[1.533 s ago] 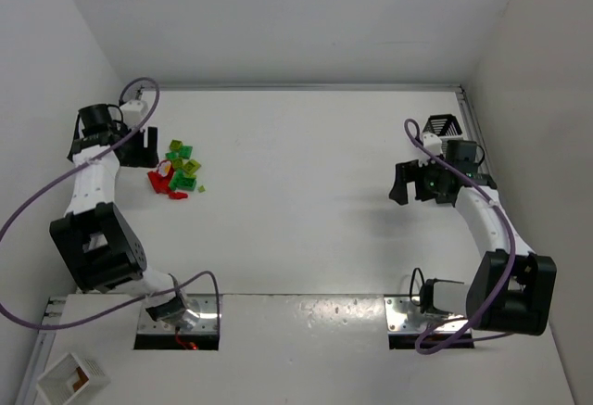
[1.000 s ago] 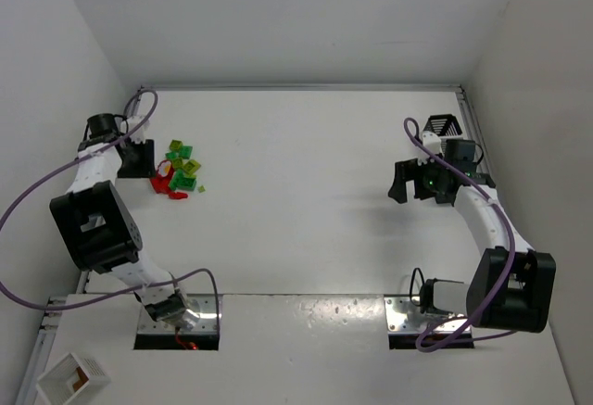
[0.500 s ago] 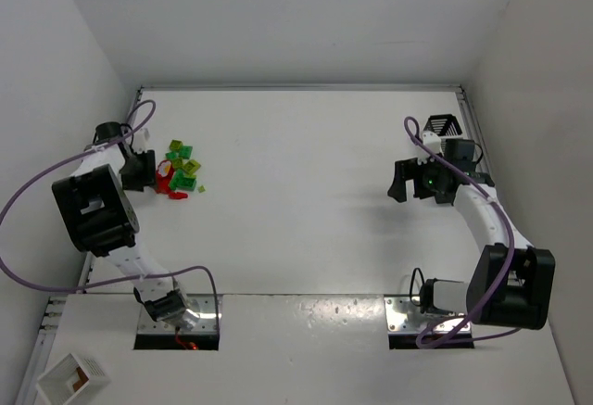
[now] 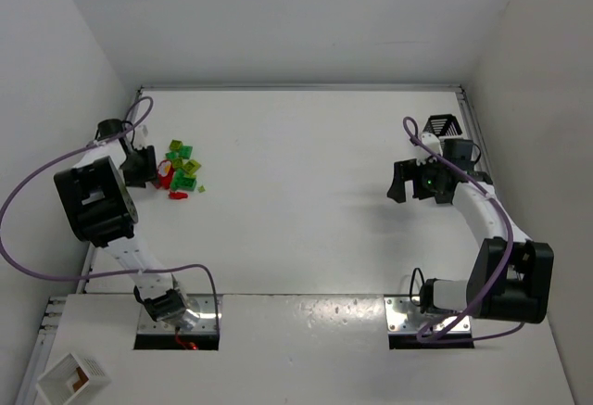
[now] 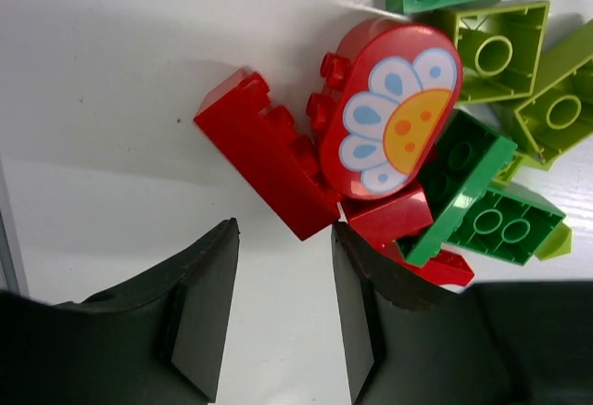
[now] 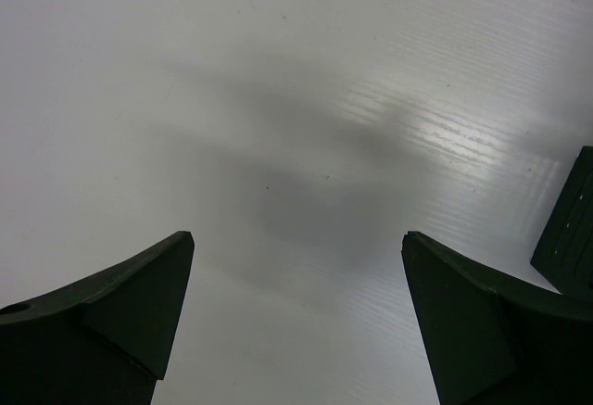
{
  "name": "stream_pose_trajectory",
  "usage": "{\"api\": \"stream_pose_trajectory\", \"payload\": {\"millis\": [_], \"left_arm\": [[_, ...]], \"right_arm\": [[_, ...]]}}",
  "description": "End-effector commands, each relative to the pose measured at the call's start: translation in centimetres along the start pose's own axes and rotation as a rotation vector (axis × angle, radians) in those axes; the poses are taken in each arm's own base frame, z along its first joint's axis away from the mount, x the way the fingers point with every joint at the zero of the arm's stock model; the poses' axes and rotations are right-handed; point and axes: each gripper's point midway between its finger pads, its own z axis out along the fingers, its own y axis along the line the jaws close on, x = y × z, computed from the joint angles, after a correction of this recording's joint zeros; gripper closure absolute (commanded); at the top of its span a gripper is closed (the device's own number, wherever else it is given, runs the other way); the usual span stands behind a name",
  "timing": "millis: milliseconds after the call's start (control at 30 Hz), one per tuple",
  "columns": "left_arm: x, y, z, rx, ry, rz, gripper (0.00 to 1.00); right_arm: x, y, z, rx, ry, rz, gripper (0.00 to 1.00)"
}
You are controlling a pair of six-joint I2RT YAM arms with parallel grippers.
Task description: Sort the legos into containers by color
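The legos (image 4: 181,169) lie in a small pile at the far left of the table: red, bright green and lime bricks. In the left wrist view a long red brick (image 5: 264,150) and a red piece with a printed flower (image 5: 389,108) lie in front of green bricks (image 5: 463,178) and lime bricks (image 5: 496,48). My left gripper (image 5: 283,238) is open and empty, low over the table, with the red brick's corner right at its mouth; it sits left of the pile (image 4: 139,166). My right gripper (image 4: 400,183) is open and empty (image 6: 298,238). One black slatted container (image 4: 443,126) stands behind it.
The left wall is close beside my left arm. A white square box (image 4: 72,377) sits off the table at the bottom left. The black container's edge shows at the right of the right wrist view (image 6: 570,229). Two containers are in view.
My left arm has swung back toward the left wall and its gripper has come down and nearer, up against the red bricks. The right arm has not moved.
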Motion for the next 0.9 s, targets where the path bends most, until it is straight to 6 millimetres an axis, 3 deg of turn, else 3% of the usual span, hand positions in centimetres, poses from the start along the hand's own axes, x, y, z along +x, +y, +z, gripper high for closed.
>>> {"api": "stream_pose_trajectory", "payload": {"millis": [0,200,433,700,867], "left_arm": [[-1.9,-0.5,0.4,0.016,-0.041,-0.016,0.5],[-2.0,-0.4,1.3,0.017,-0.038,-0.025,0.5],[-3.1,-0.1,1.1,0.003,-0.059,-0.022,0.32],[-3.2,0.6,1.7,-0.029,-0.054,-0.023,0.32],[-3.5,0.9,2.1,-0.039,-0.05,-0.033,0.41]], "right_arm": [[-0.4,0.2,0.4,-0.01,-0.012,-0.005,0.06],[-0.4,0.0,0.4,-0.001,-0.009,-0.005,0.06],[-0.2,0.0,0.6,-0.003,-0.001,-0.001,0.06],[0.0,-0.1,0.8,-0.005,0.007,0.003,0.06],[0.0,-0.1,0.8,-0.005,0.007,0.003,0.06]]}}
